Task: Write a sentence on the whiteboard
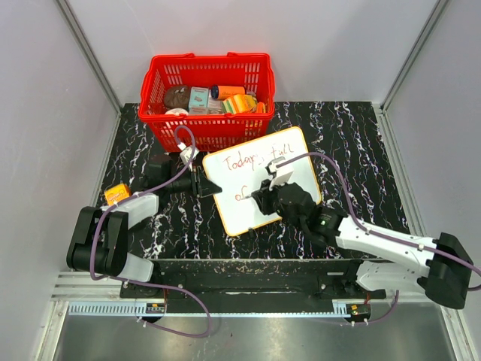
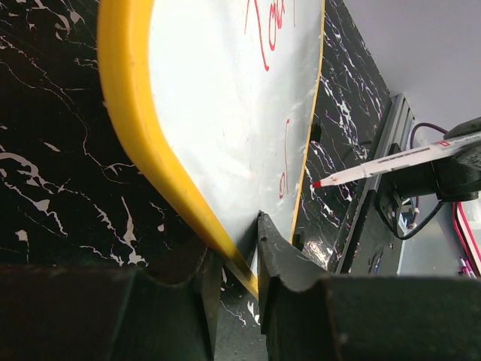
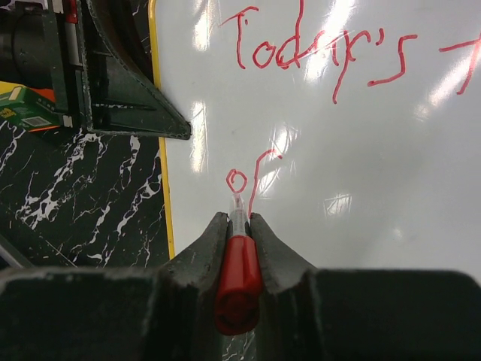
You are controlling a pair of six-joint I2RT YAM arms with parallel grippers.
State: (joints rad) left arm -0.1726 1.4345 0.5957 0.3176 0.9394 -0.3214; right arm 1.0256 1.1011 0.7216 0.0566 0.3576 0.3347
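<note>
The sentence is part done. The top line reads "Today's full", and line two has only "of", just ahead of my right gripper's tips. The rest of line two, off to that gripper's right, is blank, so I judge more words are left. The right gripper is clenched on the red marker. The marker's long axis runs straight out along the gripper, cap back toward the wrist and tip pointing at the "of". I can't tell if the tip touches.

The whiteboard lies under the right gripper. Its long axis follows the writing lines, running from my left gripper out toward the far right. The left gripper is clamped on the board's yellow rim at the left edge. The table is underneath, and the red basket sits just beyond the left gripper.
</note>
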